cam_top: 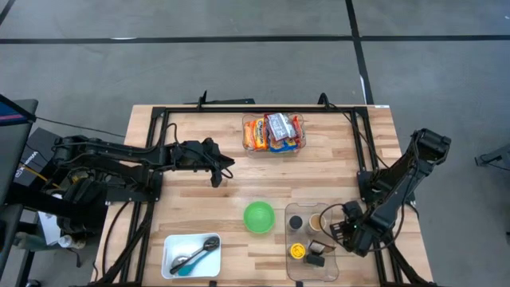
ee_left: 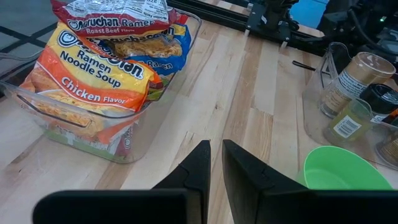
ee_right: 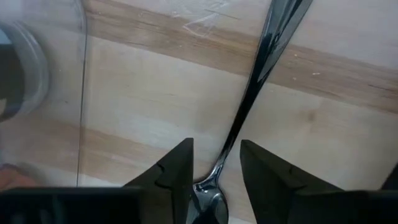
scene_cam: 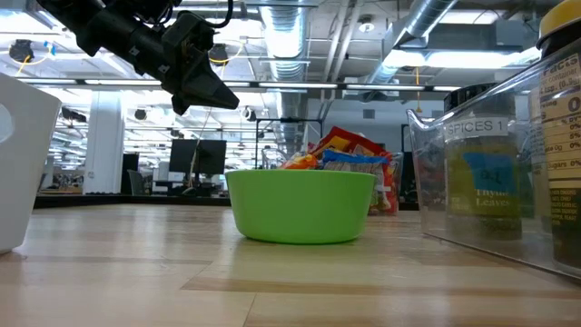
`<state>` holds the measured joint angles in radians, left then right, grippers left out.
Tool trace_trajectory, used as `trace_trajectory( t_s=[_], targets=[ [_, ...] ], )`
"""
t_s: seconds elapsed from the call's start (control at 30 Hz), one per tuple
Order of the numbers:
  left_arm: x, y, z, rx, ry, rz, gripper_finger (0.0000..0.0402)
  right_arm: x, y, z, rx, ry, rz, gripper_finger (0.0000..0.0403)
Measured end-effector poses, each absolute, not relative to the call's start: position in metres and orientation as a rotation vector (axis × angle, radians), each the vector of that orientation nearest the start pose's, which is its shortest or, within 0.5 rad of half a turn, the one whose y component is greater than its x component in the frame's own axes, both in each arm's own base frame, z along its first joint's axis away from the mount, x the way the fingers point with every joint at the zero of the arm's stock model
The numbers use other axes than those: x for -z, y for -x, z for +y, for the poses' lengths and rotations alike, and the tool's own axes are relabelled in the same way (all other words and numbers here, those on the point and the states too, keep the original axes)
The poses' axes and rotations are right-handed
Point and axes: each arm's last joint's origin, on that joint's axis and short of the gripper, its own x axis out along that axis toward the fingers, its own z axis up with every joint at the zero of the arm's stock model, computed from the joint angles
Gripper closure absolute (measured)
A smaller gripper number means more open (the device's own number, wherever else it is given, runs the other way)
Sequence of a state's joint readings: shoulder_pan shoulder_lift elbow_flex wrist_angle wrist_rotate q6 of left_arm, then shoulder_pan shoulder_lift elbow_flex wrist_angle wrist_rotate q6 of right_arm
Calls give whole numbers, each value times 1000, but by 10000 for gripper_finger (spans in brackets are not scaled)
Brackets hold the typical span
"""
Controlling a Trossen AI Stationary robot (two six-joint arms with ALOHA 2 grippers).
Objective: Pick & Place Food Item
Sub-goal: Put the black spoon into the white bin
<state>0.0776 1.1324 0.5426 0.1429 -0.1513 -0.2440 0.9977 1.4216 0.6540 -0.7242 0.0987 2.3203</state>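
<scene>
Plainly: ramen packs (ee_left: pixel 93 74) read "Maruchan", "Chicken Flavor"; spice bin (scene_cam: pixel 495 173) "SPICES 1".

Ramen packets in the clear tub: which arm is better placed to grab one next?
Left, probably. The left gripper hovers beside the ramen tub, jaws nearly shut and empty. The right gripper is across the table at the spice bin.

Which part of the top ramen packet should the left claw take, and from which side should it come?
Probably best to take the top ramen packet by its free edge, which sits above the bin rim. Come from above: the packet lies flat on the pile, and the clear walls block a side approach. The left claw, shut beside the bin, must open first.
</scene>
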Motion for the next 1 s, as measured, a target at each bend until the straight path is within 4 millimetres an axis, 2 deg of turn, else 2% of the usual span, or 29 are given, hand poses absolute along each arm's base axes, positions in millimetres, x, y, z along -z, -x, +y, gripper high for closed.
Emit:
trace_trajectory(
  t_s=[1.0],
  targets=[
    [-214,-231,22,-279,223,418,367,-135,-117,170,1002,-1056,1249,287]
  ],
)
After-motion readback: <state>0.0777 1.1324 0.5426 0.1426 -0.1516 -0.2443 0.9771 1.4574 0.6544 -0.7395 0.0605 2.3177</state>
